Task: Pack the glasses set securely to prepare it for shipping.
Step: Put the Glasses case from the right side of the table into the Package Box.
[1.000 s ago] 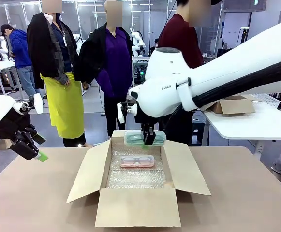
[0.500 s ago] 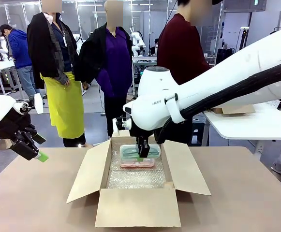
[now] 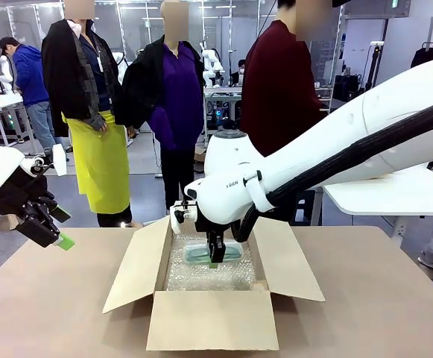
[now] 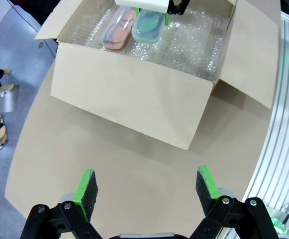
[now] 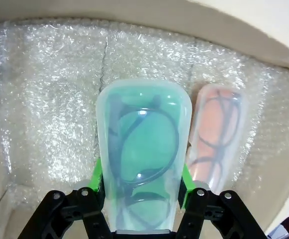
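Your right gripper [image 5: 142, 180] is clamped on the mint-green glasses case [image 5: 142, 144]. One green pad [image 5: 97, 175] presses each long edge near the end closest to the wrist, and the case runs straight out along the fingers. Through its clear lid you can see the dark-framed glasses. Just beside it, on the right in the wrist view, lies the pinkish glasses case [image 5: 216, 129], parallel to it. The two are very close, but you cannot tell whether they touch.

Under and beyond both cases is the bubble wrap [image 5: 45, 109] lining the floor of the cardboard box [image 3: 212, 321]. The front view shows the gripper [image 3: 215, 252] down between the open flaps with the green case [image 3: 232, 252] low inside. You cannot tell whether the case rests on the wrap.

Your left gripper [image 4: 146, 185] holds nothing, its fingers spread wide above bare table [image 4: 84, 159]. Ahead of it stands the box [image 4: 129, 104], and past its near wall both cases sit side by side, green [image 4: 148, 26] and pink [image 4: 118, 31]. From the front, this gripper [image 3: 48, 224] hangs well off to the box's side.

Past the box, a person [image 3: 279, 82] stands at the far edge of the table.
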{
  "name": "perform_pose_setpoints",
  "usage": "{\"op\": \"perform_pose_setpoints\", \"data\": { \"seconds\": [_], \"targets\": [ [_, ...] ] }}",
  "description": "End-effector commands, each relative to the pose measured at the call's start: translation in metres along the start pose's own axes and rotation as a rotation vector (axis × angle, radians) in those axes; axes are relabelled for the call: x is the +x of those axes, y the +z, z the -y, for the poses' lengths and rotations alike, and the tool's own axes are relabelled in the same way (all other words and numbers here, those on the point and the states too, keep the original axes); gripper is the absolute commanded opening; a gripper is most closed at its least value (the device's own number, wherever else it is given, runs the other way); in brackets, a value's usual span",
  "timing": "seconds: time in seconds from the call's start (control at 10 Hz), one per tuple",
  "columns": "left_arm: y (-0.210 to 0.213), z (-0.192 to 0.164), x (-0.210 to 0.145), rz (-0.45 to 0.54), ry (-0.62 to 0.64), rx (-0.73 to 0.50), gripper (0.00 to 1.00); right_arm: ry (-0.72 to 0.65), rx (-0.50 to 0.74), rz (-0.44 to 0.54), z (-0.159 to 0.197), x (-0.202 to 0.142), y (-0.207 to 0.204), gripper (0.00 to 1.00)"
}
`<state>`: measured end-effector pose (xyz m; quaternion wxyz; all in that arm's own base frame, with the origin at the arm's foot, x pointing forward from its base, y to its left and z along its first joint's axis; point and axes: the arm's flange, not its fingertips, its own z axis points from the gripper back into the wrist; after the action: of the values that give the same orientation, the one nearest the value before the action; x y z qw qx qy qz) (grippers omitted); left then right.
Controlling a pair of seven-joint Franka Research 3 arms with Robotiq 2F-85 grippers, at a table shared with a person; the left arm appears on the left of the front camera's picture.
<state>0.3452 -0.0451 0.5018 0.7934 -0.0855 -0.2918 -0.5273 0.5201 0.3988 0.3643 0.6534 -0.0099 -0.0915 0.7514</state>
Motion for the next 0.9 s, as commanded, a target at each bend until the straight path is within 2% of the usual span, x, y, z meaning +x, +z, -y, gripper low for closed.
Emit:
{"op": "perform_pose_setpoints", "data": {
  "seconds": [0.0, 0.2, 0.3, 0.5, 0.8],
  "targets": [
    [0.002, -0.001, -0.002, 0.012, -0.015, -0.008, 1.0, -0.026, -0.031, -0.038, -0.001, 0.015, -0.01, 0.64],
    [0.002, -0.001, -0.002, 0.012, -0.015, -0.008, 1.0, -0.054, -0.027, -0.045, 0.002, 0.014, -0.018, 0.64],
    [0.002, -0.001, -0.002, 0.012, -0.015, -0.008, 1.0, -0.068, -0.017, -0.042, 0.003, 0.014, -0.019, 0.73],
    [0.002, -0.001, -0.002, 0.012, -0.015, -0.008, 1.0, -0.098, -0.008, -0.05, 0.005, 0.013, -0.019, 1.0],
    [0.002, -0.001, -0.002, 0.012, -0.015, -0.008, 1.0, -0.103, -0.005, -0.057, 0.006, 0.012, -0.016, 1.0]
  ]
}}
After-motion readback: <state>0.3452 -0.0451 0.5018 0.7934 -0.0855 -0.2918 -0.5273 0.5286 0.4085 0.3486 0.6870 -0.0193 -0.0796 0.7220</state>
